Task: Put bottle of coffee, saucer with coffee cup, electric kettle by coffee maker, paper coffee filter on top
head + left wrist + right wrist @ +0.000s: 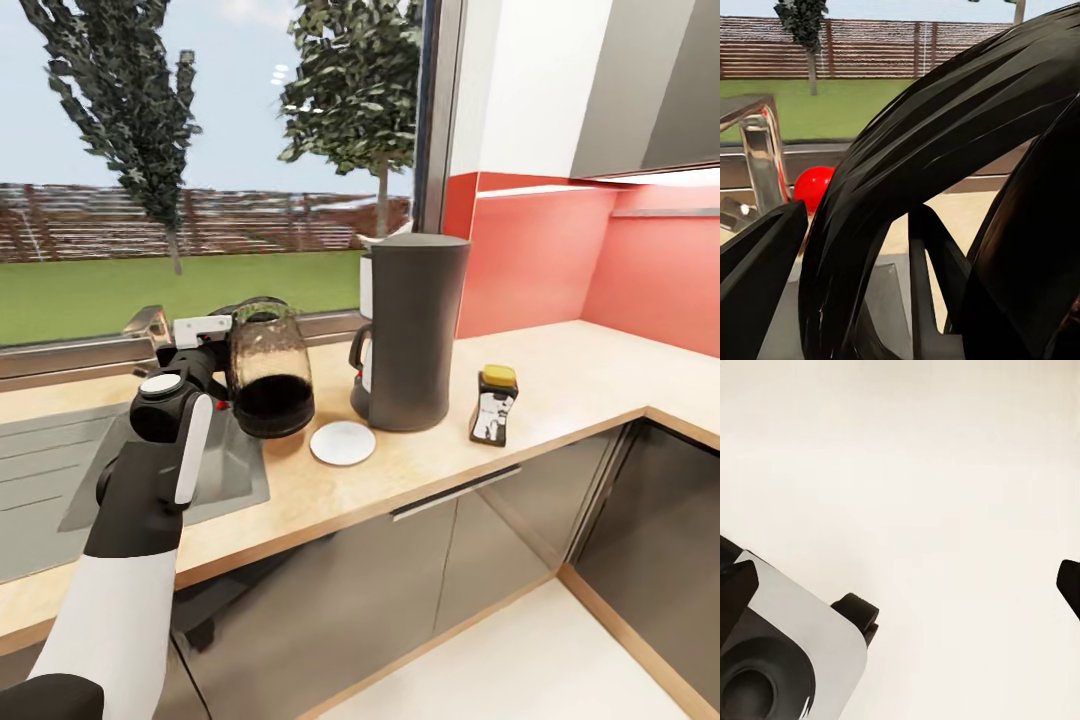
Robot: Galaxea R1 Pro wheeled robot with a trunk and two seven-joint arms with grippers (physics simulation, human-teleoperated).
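Observation:
My left gripper (215, 365) is shut on the black handle of the electric kettle (268, 370), a smoky glass kettle held slightly tilted over the kitchen countertop (560, 385) at the sink's right rim. In the left wrist view that handle (937, 142) arcs between the fingers (757, 270). The white saucer (343, 443) lies bare just right of the kettle. Behind the saucer stands the tall dark grey coffee maker (410, 330). The bottle of coffee (494, 405) stands to its right. My right gripper (900, 585) is open over pale floor. The paper coffee filter is on top of the coffee maker. The coffee cup and kitchen shelf are out of view.
A grey inset sink (60, 470) with a chrome faucet (150, 325) lies left of the kettle, under a window. A red round thing (814, 187) sits on the kettle, by its handle. Red backsplash (560, 260) and wall cabinets (640, 90) bound the right corner.

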